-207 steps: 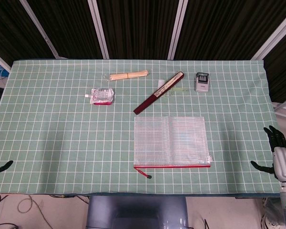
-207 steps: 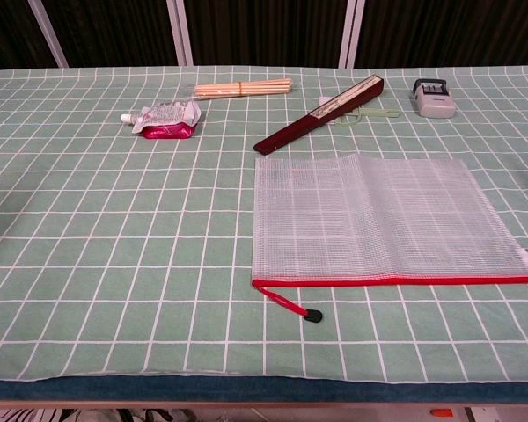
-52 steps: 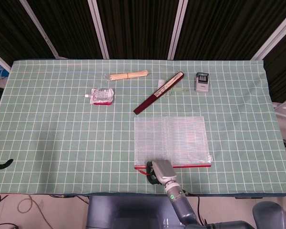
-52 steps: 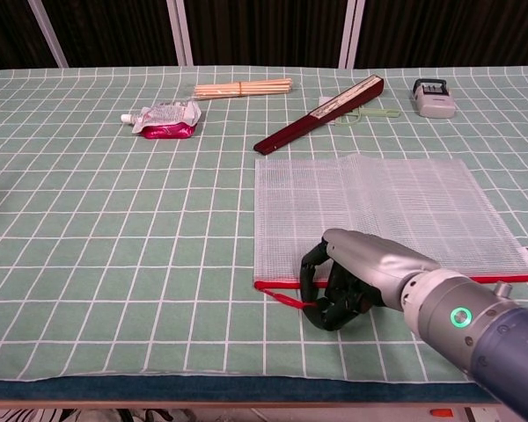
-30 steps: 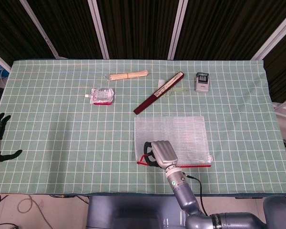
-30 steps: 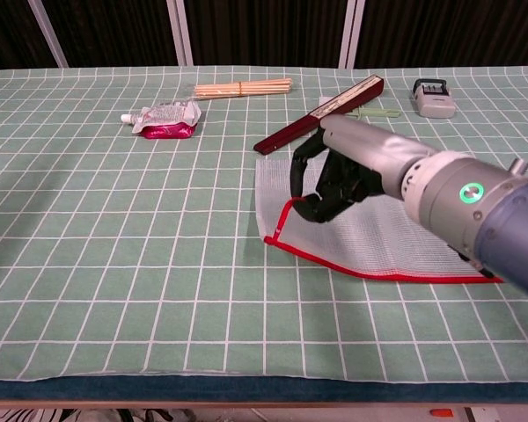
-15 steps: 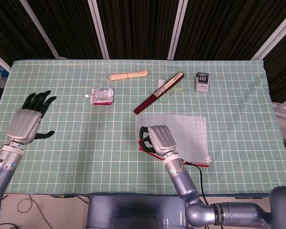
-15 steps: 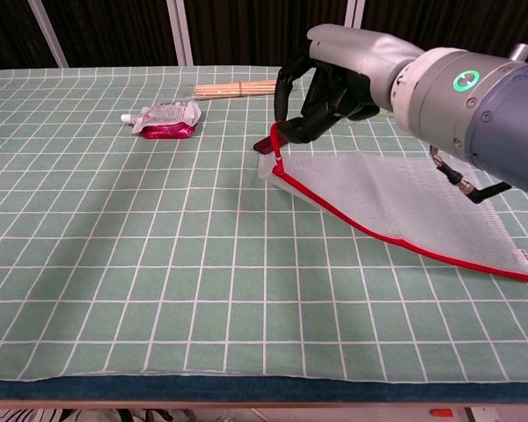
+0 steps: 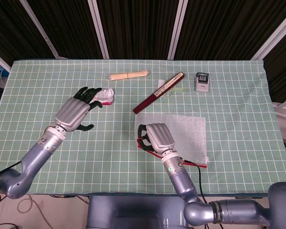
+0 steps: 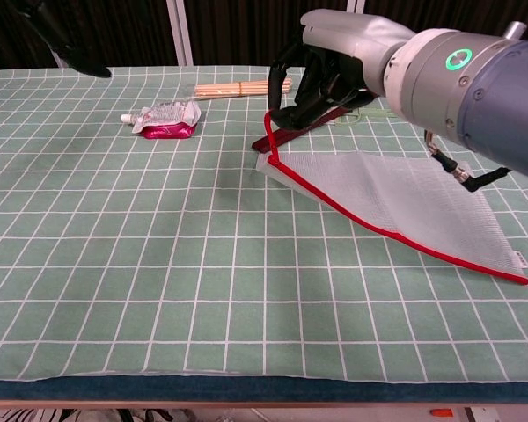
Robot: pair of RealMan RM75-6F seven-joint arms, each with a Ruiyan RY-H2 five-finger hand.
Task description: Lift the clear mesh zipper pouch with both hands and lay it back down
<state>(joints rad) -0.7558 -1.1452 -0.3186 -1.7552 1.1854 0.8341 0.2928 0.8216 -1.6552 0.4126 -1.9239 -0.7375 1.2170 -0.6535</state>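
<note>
The clear mesh zipper pouch [image 10: 396, 200] is gripped by the red pull cord at its zippered corner by the right hand [image 10: 321, 75], whose fingers are curled around that cord, so that this end is raised off the green checked tablecloth [image 10: 114, 255] while the far corner rests on it. The left hand [image 9: 78, 110] is held above the cloth, well apart from the pouch, with fingers spread and nothing in it. Beyond the pouch a closed dark red folding fan [image 9: 158, 92] is seen, and further off a red-and-white spouted sachet [image 10: 163, 120].

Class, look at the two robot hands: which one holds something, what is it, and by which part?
The right hand grips the mesh zipper pouch by the red pull cord at the left end of its red zipper edge, that corner raised. The left hand holds nothing, fingers spread.
</note>
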